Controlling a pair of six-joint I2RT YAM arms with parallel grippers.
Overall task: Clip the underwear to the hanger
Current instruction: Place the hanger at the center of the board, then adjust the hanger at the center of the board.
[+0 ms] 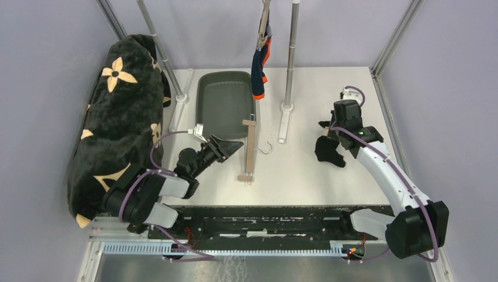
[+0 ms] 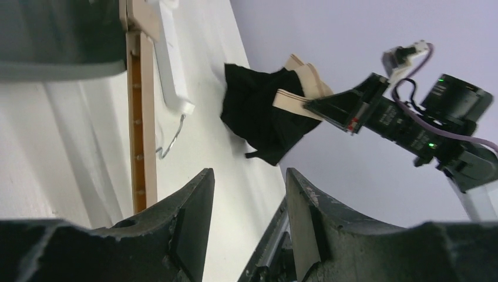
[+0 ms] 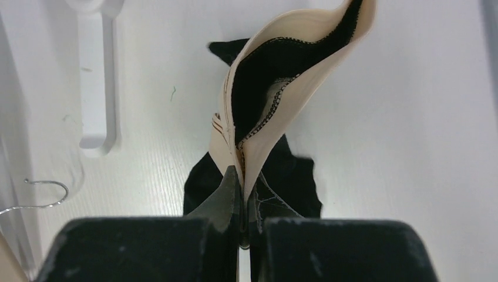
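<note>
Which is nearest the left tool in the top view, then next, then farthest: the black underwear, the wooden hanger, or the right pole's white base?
1. Wooden hanger, just right of the left tool.
2. White base, farther right, toward the back.
3. Black underwear, far right, held by the right tool.

White table (image 1: 317, 173), lavender walls (image 1: 455, 88) (metal-framed corners), soft even light.

White table (image 1: 305, 170). Dark tray (image 1: 226, 74) upper centre. Wooden hanger (image 1: 250, 150) flat mid-frame, just right of the tray. Left pole base (image 1: 179, 108) and right pole base (image 1: 284, 126) flank them. Patterned blanket (image 1: 117, 117) heaped at left edge.
</note>
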